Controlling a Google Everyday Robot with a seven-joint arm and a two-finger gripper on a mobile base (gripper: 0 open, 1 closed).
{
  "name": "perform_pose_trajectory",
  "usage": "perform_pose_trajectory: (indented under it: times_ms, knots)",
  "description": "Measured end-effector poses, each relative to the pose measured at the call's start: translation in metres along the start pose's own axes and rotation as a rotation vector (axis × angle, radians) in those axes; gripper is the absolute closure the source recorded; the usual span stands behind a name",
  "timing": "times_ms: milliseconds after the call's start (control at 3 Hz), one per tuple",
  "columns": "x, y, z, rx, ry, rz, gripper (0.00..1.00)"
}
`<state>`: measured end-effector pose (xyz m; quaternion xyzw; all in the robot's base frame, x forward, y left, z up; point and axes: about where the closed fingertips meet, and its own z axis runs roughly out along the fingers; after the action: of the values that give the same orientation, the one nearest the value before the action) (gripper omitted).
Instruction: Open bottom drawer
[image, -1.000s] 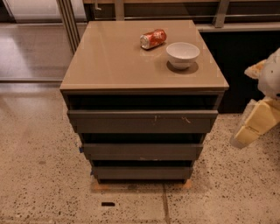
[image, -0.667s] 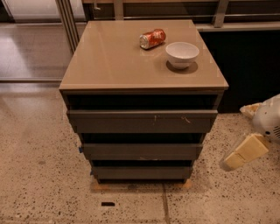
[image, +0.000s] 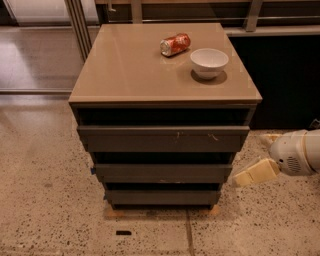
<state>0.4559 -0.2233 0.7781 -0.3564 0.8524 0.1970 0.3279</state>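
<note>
The bottom drawer (image: 162, 197) is the narrowest dark grey front, lowest of three on the cabinet, and it sits closed, flush under the middle drawer (image: 162, 172). The widest top drawer (image: 162, 138) has pale scratch marks. My gripper (image: 251, 160) is low at the right of the cabinet, level with the middle drawer and just off its right end. Its cream fingers (image: 256, 173) are spread apart and hold nothing. It is not touching any drawer.
The tan cabinet top (image: 130, 65) carries a white bowl (image: 209, 62) and a red soda can (image: 175, 44) lying on its side at the back right. Speckled floor (image: 50, 200) lies in front. A dark wall panel (image: 285, 80) stands to the right.
My gripper has come down and moved left, from beside the top drawer to low beside the middle drawer's right end. The drawers have not moved.
</note>
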Motion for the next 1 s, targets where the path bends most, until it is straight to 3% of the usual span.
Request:
perform_pose_trajectory:
  times_ms: [333, 1000]
  knots:
    - [-0.0004, 0.0001, -0.0010, 0.004, 0.004, -0.006, 0.17]
    - [-0.0004, 0.0001, -0.0009, 0.004, 0.004, -0.006, 0.64]
